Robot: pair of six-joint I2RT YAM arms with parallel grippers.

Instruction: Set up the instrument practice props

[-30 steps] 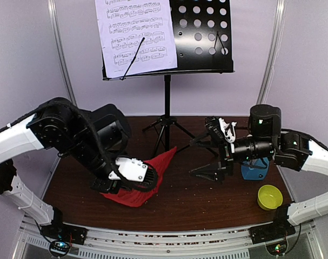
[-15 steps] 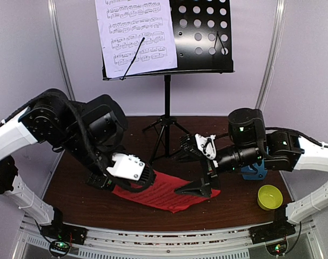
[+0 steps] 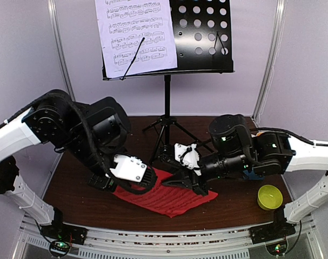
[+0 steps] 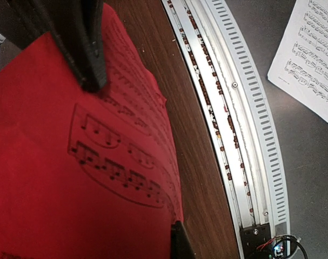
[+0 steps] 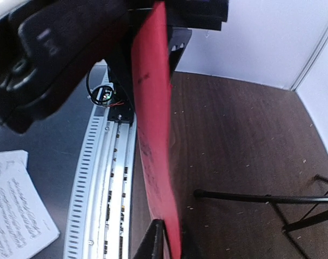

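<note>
The black perforated music stand [image 3: 201, 32] rises at the back on tripod legs [image 3: 166, 127], with the white music sheet [image 3: 135, 35] on its left half. The red music sheet [image 3: 172, 198] hangs stretched above the table between both grippers. My left gripper [image 3: 144, 181] is shut on the red music sheet's [image 4: 55, 178] left edge. My right gripper [image 3: 192, 184] is shut on the red music sheet's [image 5: 155, 135] right edge, which stands edge-on in the right wrist view. The blue metronome [image 3: 254, 174] is mostly hidden behind the right arm.
A small yellow bowl [image 3: 269, 197] sits at the front right. The metal rail [image 4: 234, 108] runs along the table's near edge, and beyond it a white printed page [image 4: 312, 54] lies on the floor. One tripod leg [image 5: 261, 197] lies low just behind the red sheet.
My right gripper has swung left from beside the metronome and shut on the red sheet's right edge. The sheet, bunched at the left gripper before, is now spread out between both.
</note>
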